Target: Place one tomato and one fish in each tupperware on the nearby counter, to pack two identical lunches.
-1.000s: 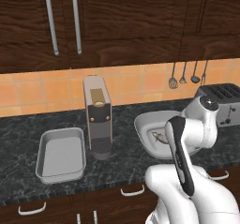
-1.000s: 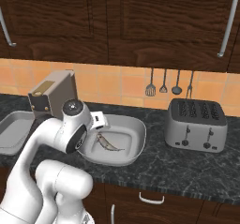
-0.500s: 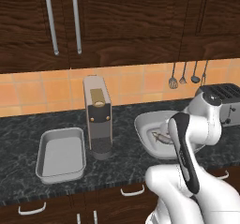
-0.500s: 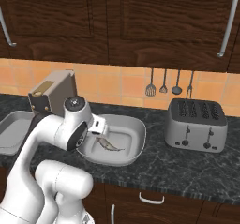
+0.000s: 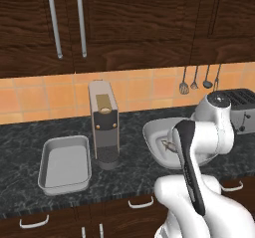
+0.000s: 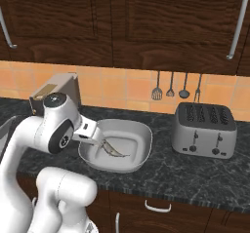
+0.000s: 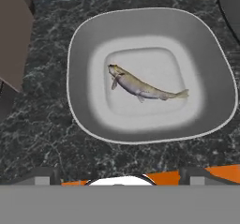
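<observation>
My arm rises from the bottom of both base views, elbow bent, forearm leaning fwd over the counter [image 6: 205, 178] edge. The wrist sits above the near rim of the rounder dish [image 6: 141, 144], hand aimed down into it. The jaws themselves are hard to see: in the base views the wrist body covers them, and in the hand view only two dark stubs peek up at the bottom edge, far apart. So my gripper is spread wide, holding nothing.

Straight below the hand: the whiter tupperware w/ rounded corners, shallow, pale flat floor. One fish [image 7: 140, 87] lies flat on that floor, about centred, slender, grey-silver w/ a paler belly, head toward the upper left and tail toward the right in the hand view. In the right base view it's [image 6: 114, 150] a thin sliver just past my wrist. In the left base view the forearm hides most of the dish's near side.

Farther left on the counter is the grey rectangular tray [image 5: 50, 175]. A tall coffee machine [image 5: 104, 125] stands btwn tray and dish. A steel toaster [image 6: 202, 129] sits right of the dish, apart from it. Utensils [image 6: 177, 86] hang on the orange tile wall behind, dark wood cabinets above.
</observation>
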{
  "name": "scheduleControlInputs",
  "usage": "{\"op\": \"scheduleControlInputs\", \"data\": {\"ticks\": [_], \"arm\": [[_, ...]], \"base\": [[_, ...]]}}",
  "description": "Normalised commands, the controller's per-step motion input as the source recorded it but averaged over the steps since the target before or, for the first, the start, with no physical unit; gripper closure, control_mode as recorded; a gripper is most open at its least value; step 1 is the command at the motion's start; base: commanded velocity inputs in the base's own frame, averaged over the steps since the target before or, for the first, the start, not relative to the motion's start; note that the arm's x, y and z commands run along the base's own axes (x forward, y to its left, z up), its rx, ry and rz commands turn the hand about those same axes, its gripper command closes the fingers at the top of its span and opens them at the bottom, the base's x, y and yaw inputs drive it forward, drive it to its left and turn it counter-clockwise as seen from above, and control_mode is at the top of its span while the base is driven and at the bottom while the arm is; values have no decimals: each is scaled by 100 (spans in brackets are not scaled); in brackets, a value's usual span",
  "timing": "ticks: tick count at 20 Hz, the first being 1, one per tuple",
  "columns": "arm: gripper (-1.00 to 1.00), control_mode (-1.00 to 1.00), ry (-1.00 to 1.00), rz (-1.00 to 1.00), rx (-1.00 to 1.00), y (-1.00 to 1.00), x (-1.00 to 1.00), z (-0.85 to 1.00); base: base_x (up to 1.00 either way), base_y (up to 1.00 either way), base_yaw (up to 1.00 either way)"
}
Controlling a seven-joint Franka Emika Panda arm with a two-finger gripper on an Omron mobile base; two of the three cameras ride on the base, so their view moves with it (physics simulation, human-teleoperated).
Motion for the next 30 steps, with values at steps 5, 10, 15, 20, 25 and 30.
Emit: {"op": "scheduleControlInputs", "data": {"ticks": [5,10,15,20,25,30], "arm": [[-100,100,0,0,0,0,0,0],[-100,100,0,0,0,0,0,0],[-100,100,0,0,0,0,0,0],[-100,100,0,0,0,0,0,0],[-100,100,0,0,0,0,0,0],[-100,100,0,0,0,0,0,0]], "base": [[-42,-35,-6],[-41,-100,-14],[-4,-100,-5],[-12,-100,0],[-68,-99,0],[-55,-99,0]]}}
